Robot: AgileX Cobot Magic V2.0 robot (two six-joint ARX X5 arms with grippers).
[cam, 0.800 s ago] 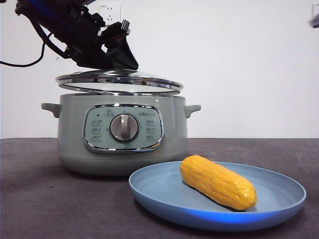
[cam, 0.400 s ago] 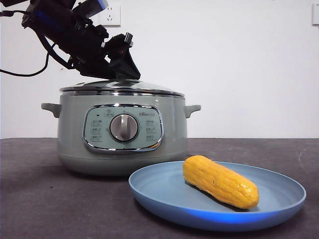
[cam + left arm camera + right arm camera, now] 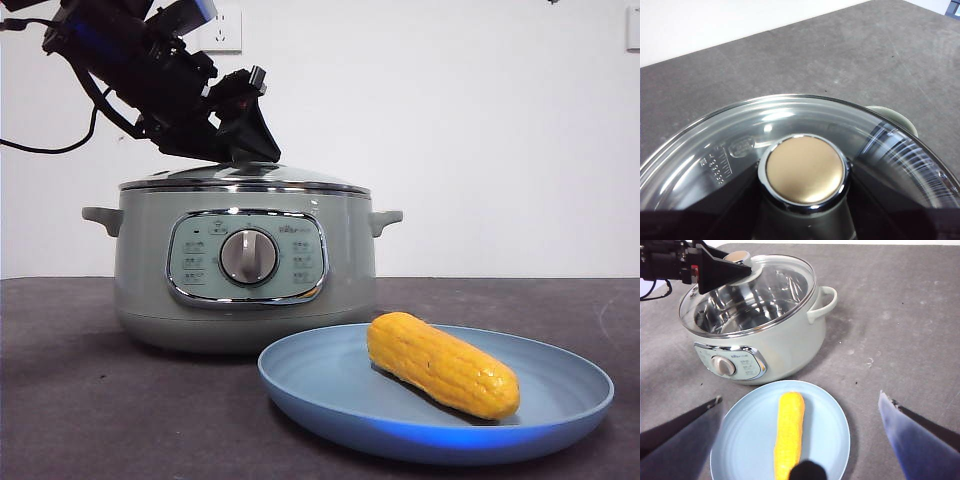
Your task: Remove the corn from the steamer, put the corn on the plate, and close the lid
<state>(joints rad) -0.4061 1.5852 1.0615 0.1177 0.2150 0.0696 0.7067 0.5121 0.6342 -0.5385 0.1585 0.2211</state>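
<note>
Change first: a second earlier the lid (image 3: 244, 178) hung tilted above the steamer (image 3: 245, 275) with a gap showing; half a second earlier it was already down, and it had not moved since, sitting flat on the rim all round. The corn (image 3: 442, 364) had shifted slightly rightward on the plate (image 3: 330, 395) over the same second, then stayed put.

Largest down: dark tabletop (image 3: 70, 400), then the steamer standing on it, closed, shiny bare metal inside seen through the glass in the right wrist view (no food visible in it). The plate (image 3: 752, 440) lay just in front of the steamer (image 3: 785, 342), carrying only the corn (image 3: 789, 432), lying lengthwise, one end toward the pot.

Left end effector (image 3: 240, 135) sat at the lid's knob (image 3: 805, 170), jaws either side of it; whether they pinched it or had slackened, cannot tell. Right end effector (image 3: 800, 405) hovered high above the plate, jaws spread wide, gripping nothing.
</note>
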